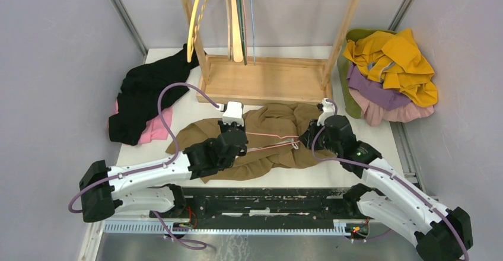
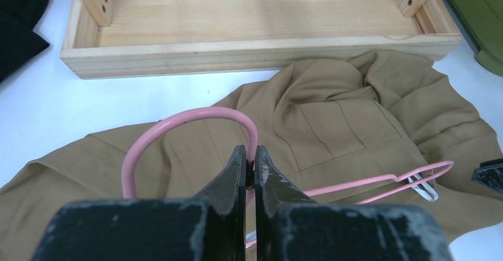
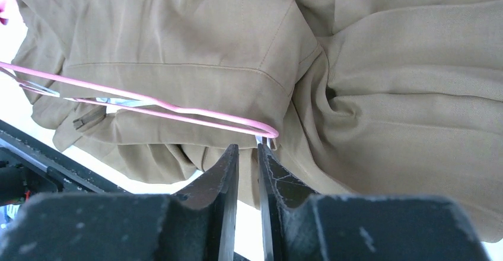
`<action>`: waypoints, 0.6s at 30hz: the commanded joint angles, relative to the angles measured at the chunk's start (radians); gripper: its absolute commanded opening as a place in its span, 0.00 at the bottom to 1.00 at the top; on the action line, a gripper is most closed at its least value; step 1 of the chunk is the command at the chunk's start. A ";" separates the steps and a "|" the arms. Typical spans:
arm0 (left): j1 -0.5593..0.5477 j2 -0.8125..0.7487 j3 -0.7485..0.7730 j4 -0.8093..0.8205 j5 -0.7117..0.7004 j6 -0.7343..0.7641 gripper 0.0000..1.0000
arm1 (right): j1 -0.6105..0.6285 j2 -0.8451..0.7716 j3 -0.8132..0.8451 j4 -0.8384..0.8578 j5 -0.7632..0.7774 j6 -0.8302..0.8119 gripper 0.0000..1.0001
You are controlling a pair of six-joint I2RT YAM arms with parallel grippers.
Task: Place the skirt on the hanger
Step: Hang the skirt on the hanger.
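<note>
My left fingers and right fingers look like hard black plastic, matt, scuffed grey and rough along the edges. The hanger is thin wire in a smooth pink coating with a faint sheen. The skirt, in front of the wooden rack, is tan woven cloth, matt, creased, with stitched seams. The rack is pale bare wood with visible grain. The tabletop under it is white and smooth. Left of the rack lies matt black cloth, and right of it soft yellow cloth.
</note>
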 commanded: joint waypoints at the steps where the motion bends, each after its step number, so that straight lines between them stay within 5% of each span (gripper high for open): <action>1: -0.001 -0.006 0.050 0.020 -0.086 0.023 0.03 | 0.007 0.005 0.069 -0.047 -0.025 -0.042 0.20; 10: -0.002 -0.001 0.072 0.034 -0.090 0.054 0.04 | 0.076 0.076 0.088 -0.067 -0.033 -0.083 0.13; 18: 0.000 0.019 0.075 0.045 -0.079 0.063 0.04 | 0.112 0.128 0.080 -0.045 0.033 -0.089 0.22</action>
